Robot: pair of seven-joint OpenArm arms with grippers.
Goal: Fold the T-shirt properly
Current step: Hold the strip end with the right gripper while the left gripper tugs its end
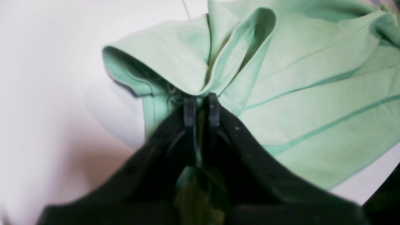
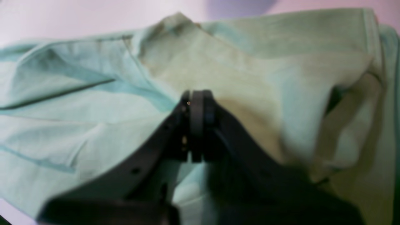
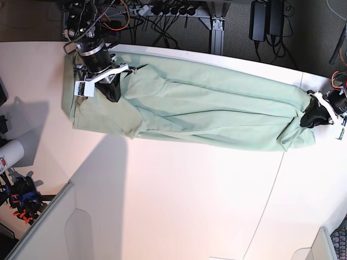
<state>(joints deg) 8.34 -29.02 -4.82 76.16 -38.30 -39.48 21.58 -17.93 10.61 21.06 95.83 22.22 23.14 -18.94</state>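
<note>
White worktop (image 3: 179,206) spanned by T-shirt (image 3: 206,111), laid out long along far edge. Left gripper (image 1: 202,107) at shirt's end, fingers pinched on bunched fabric fold. Right gripper (image 2: 197,103) at opposite end, fingers pressed together; cloth between them cannot be told.

White table (image 3: 179,206), cables (image 3: 162,11), perhaps adapters (image 3: 265,19)
</note>
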